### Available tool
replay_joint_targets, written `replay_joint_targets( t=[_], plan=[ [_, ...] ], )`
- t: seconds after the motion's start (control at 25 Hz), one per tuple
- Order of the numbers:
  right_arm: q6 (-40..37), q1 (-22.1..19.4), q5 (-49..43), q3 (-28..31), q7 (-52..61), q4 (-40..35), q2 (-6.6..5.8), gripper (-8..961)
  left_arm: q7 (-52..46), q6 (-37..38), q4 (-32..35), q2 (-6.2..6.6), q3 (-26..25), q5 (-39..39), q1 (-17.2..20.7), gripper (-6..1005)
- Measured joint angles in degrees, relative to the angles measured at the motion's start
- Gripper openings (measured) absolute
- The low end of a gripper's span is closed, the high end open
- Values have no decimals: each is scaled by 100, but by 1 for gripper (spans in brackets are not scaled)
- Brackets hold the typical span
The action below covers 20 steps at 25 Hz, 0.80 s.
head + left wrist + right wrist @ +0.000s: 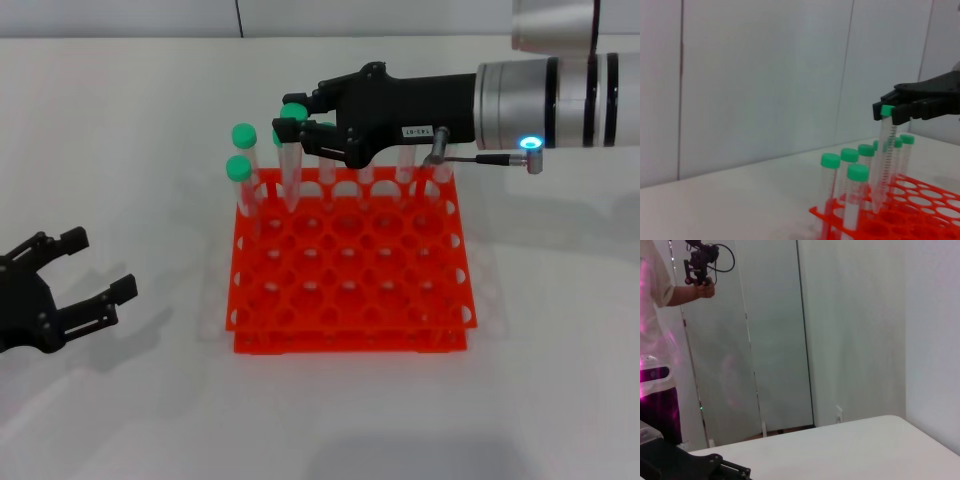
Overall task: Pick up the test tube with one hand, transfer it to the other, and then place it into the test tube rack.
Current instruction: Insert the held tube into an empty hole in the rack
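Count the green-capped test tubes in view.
8. The right hand holds one test tube over the orange rack; seven stand in its back rows; the hand may hide more. Left hand empty.

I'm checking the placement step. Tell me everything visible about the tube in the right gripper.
The tube is a slim clear plastic tube with a green screw cap and printed graduation marks down its side. The right gripper grips it at the cap. It hangs slightly tilted, its tapered tip down at the back-left holes of the orange rack, beside other capped tubes. Whether the tip is already in a hole cannot be told.
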Motion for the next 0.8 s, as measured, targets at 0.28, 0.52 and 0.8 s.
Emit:
replay_joint_targets(
  t=[0.28,0.52,0.8],
  plan=[
    [88,-25,18,-38,-9,-14,0,256,-10,1,-4,3,0,34,-36,895],
    [157,-46,21,-38,-12,-15,0,257,-12,0,-4,1,-1,37,-59,895],
    [175,-43,21,-102,-13,-16,0,256,-23,-3,-5,-11,-1,40,-90,894]
  ],
)
